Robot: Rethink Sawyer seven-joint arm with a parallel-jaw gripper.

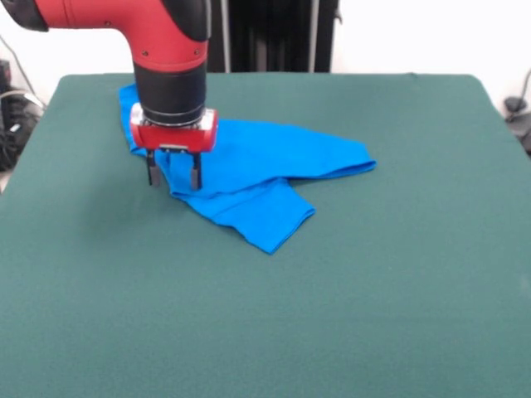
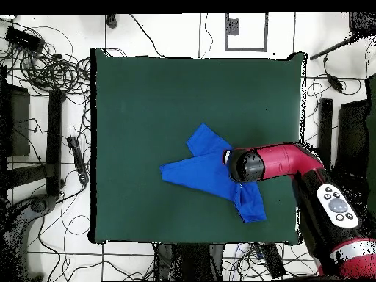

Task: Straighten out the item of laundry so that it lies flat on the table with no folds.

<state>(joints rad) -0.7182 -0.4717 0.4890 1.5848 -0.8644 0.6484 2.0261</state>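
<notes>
So the red and black arm [image 1: 158, 33] comes down vertically with its wrist pointing straight at the table [image 1: 373, 290]; the gripper [image 1: 173, 177] sits over the shirt's left part in the front view, fingers spread a bit apart, tips right at the cloth, and honestly can't tell if they're pinching any of it; the blue T-shirt [image 1: 257, 178] is bunched and folded over itself, one flap running right and another toward the camera; it lies in the table's far half; print isn't showing.
</notes>
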